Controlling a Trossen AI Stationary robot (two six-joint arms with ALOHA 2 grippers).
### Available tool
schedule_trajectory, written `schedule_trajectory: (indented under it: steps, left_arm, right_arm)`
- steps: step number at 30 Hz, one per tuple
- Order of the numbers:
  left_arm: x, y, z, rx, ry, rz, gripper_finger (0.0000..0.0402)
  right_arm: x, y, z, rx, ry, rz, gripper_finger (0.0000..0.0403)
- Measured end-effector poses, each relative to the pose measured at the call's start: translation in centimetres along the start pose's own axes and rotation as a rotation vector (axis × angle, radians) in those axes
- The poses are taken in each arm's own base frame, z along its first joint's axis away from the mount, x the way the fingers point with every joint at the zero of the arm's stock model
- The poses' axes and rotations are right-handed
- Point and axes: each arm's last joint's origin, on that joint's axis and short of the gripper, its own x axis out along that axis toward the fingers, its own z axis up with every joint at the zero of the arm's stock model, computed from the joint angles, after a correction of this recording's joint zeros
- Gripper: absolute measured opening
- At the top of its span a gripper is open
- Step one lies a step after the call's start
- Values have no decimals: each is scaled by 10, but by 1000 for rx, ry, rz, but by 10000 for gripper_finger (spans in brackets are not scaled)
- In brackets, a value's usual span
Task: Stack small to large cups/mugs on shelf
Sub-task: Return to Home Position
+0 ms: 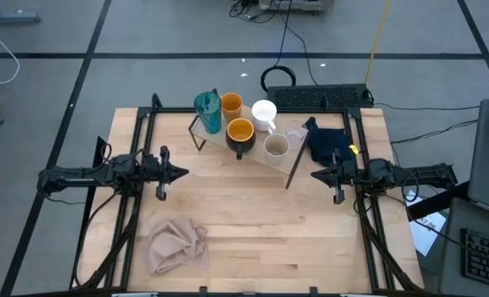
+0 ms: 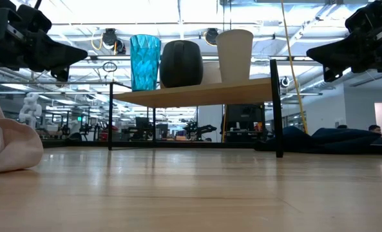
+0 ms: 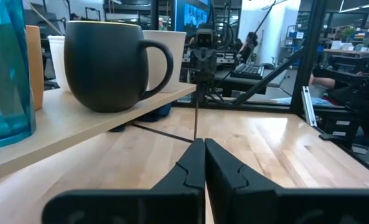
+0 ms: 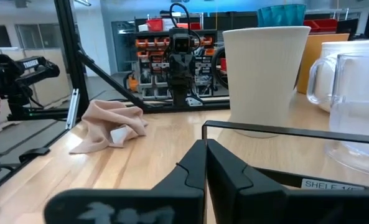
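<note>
The shelf (image 2: 197,93), a light-wood board on a black wire frame, stands at the table's far middle. On it stand the teal tumbler (image 1: 207,110), the orange cup (image 1: 231,106), the white mug (image 1: 264,113), the black mug with orange inside (image 1: 240,134), the beige cup (image 1: 276,147) and the small clear glass (image 1: 295,134). My left gripper (image 1: 181,172) hovers shut at the table's left, pointing level toward the middle, short of the shelf. My right gripper (image 1: 316,175) hovers shut at the right, facing it. Both hold nothing.
A pink cloth (image 1: 178,245) lies crumpled at the near left of the table. A navy cloth (image 1: 328,142) lies at the far right beside the shelf. Bare wood stretches between the two grippers and toward the near edge. Black frame bars run along both sides.
</note>
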Motion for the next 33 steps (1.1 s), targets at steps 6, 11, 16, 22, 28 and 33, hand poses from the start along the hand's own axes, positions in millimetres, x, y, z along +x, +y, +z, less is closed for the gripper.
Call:
schedule_trajectory:
  steps: [6, 11, 16, 22, 28, 33]
  left_arm:
    - [0, 0, 0, 11, -4, -1, 2]
    - [0, 0, 0, 11, -3, 16, 13]
    - [0, 0, 0, 16, 1, 18, 20]
    - [0, 1, 0, 10, 0, 21, 8]
    - [0, 1, 0, -19, 0, 21, 7]
    - [0, 1, 2, -19, -23, 20, 27]
  right_arm:
    - [0, 0, 0, -2, 0, 0, 0]
    - [0, 0, 1, -30, -15, -1, 0]
    - [0, 0, 2, -36, -21, -1, 0]
    - [0, 0, 2, -34, -23, -1, 0]
    - [0, 0, 2, -34, -24, -1, 0]
    - [0, 0, 2, -34, -25, -1, 0]
